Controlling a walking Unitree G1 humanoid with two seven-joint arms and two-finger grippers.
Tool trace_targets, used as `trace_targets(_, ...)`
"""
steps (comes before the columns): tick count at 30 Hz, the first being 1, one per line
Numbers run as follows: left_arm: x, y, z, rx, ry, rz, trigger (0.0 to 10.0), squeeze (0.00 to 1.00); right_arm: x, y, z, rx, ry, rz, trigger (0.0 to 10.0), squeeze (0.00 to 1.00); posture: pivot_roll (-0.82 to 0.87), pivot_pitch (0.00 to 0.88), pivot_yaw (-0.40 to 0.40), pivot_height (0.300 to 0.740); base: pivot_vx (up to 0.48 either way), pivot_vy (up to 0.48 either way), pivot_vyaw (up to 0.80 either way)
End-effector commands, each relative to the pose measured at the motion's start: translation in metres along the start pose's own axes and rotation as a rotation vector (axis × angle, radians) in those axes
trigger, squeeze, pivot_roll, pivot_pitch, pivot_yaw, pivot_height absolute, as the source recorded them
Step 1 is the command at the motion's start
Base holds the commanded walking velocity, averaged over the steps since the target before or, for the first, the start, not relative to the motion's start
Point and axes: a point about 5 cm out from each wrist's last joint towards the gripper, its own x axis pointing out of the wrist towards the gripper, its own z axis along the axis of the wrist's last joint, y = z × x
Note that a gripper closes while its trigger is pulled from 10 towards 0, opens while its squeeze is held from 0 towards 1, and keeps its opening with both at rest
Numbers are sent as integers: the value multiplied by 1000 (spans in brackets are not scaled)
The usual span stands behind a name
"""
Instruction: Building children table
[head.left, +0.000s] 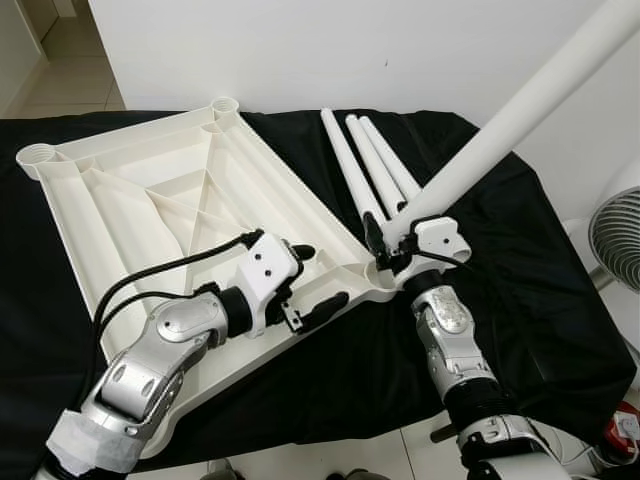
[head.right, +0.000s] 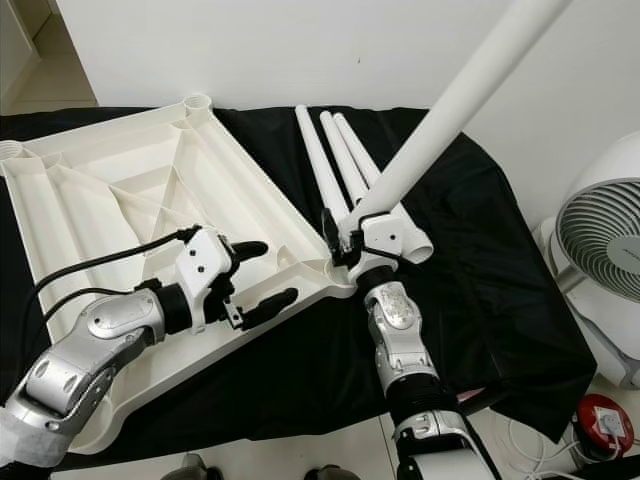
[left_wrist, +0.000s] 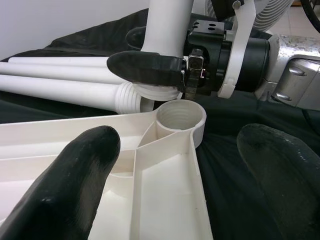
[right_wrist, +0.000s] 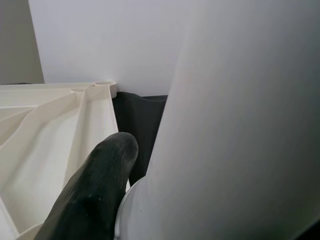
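Observation:
The white plastic tabletop (head.left: 150, 200) lies upside down on a black cloth. Its near-right corner has a threaded socket (left_wrist: 181, 116). My right gripper (head.left: 392, 242) is shut on a white table leg (head.left: 520, 110) that slants up toward the right. The leg's ribbed lower end (left_wrist: 150, 95) hangs just beyond and above that socket, not in it. My left gripper (head.left: 318, 280) is open and straddles the tabletop's rim a little short of the socket, with one finger (left_wrist: 65, 185) over the ribbed underside and the other (left_wrist: 285, 175) over the cloth. Three more legs (head.left: 370, 165) lie side by side on the cloth.
A white fan (head.left: 615, 235) stands on the floor to the right. A red round object (head.right: 600, 420) lies on the floor near it. A white wall runs close behind the cloth-covered surface. Bare black cloth (head.left: 520, 300) stretches to the right of the legs.

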Motion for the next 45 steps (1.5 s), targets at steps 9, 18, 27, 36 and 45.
trace_targets(9, 2, 1, -1, 16, 2, -41, 10000, 0, -4, -2, -3, 19, 38, 25, 10000, 0, 39, 23, -37, 740, 0, 0, 0)
trace_targets(18, 6, 12, 14, -77, -71, -66, 10000, 1000, -8, 3, -4, -6, 124, 187, 10000, 0, 48, 25, -48, 740, 0, 0, 0)
trace_targets(27, 23, 31, 51, -161, -211, -111, 10000, 0, -6, 7, 0, -80, 195, 435, 10000, 0, 43, 15, -53, 740, 0, 0, 0)
trace_targets(36, 40, 44, 78, -124, -244, -174, 10000, 0, -4, 3, 6, -149, 279, 625, 10000, 0, 37, 6, -49, 740, 0, 0, 0)
trace_targets(45, 47, 54, 94, -111, -263, -209, 10000, 0, -5, 4, 9, -162, 318, 761, 10000, 0, 37, 1, -43, 740, 0, 0, 0)
